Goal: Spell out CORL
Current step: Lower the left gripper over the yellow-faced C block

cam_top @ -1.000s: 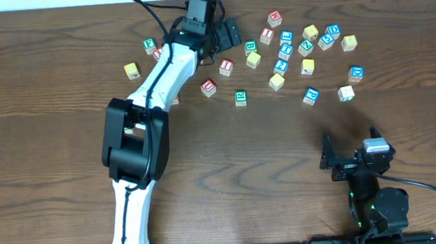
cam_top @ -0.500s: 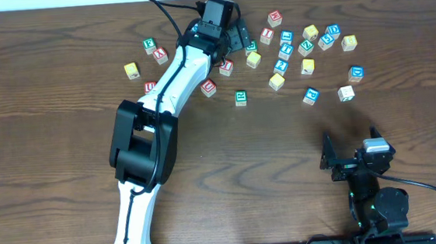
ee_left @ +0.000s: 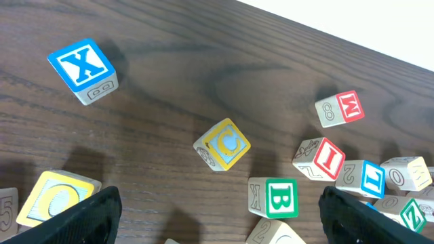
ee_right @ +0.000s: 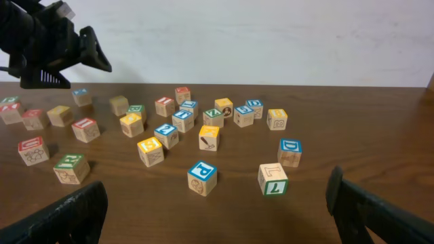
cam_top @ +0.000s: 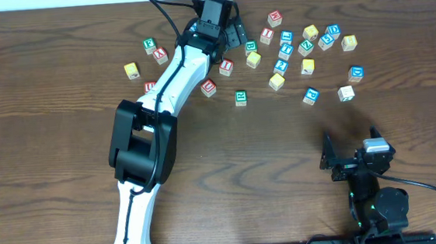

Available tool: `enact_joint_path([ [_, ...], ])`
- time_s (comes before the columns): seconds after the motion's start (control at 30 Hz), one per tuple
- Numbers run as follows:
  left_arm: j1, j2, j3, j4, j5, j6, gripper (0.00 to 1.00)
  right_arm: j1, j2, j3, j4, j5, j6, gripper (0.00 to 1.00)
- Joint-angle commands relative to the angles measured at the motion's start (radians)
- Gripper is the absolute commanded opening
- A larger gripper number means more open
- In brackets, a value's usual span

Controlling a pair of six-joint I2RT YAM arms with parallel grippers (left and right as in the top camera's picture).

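In the left wrist view, my open, empty left gripper (ee_left: 217,213) hovers just short of a yellow C block (ee_left: 222,144). A yellow O block (ee_left: 53,198) lies by its left finger and a blue L block (ee_left: 363,177) is at the right. In the overhead view the left gripper (cam_top: 230,34) is at the far edge of the block scatter and hides the C block. My right gripper (ee_right: 217,203) is open and empty, parked at the near right (cam_top: 332,160). A block with L on top (ee_right: 273,177) lies in front of it.
Several letter blocks lie scattered across the far middle and right of the table (cam_top: 66,173). Near the C block are a blue X (ee_left: 81,68), a green B (ee_left: 279,198), a red I (ee_left: 319,157) and a red W (ee_left: 339,108). A blue P (ee_right: 202,177) and a blue D (ee_right: 290,152) lie nearer the right arm.
My left arm swung right along the far edge, then nearly stopped. Its gripper stays open and empty. The right arm and the blocks have not moved.
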Motion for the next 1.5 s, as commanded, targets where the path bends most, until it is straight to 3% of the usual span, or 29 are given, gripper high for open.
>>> enact_joint_path([
  [0.0, 0.012, 0.031, 0.030, -0.003, -0.039, -0.004, 0.91, -0.005, -0.005, -0.001, -0.003, 0.001, -0.004, 0.99],
  [0.97, 0.016, 0.098, 0.030, -0.001, -0.060, 0.038, 0.90, -0.005, -0.005, -0.001, -0.003, 0.001, -0.004, 0.99],
  [1.17, 0.016, 0.098, 0.031, 0.032, -0.029, 0.217, 0.89, -0.005, -0.005, -0.001, -0.003, 0.001, -0.004, 0.99],
  [1.27, 0.016, 0.098, 0.048, 0.031, -0.031, 0.314, 0.66, -0.005, -0.005, -0.001, -0.003, 0.001, -0.004, 0.99],
  [1.37, 0.016, 0.098, 0.087, 0.032, -0.031, 0.364, 0.59, -0.005, -0.005, -0.001, -0.003, 0.001, -0.004, 0.99],
  [1.47, 0.016, 0.098, 0.109, 0.032, -0.031, 0.367, 0.59, -0.005, -0.005, -0.001, -0.003, 0.002, -0.004, 0.99],
])
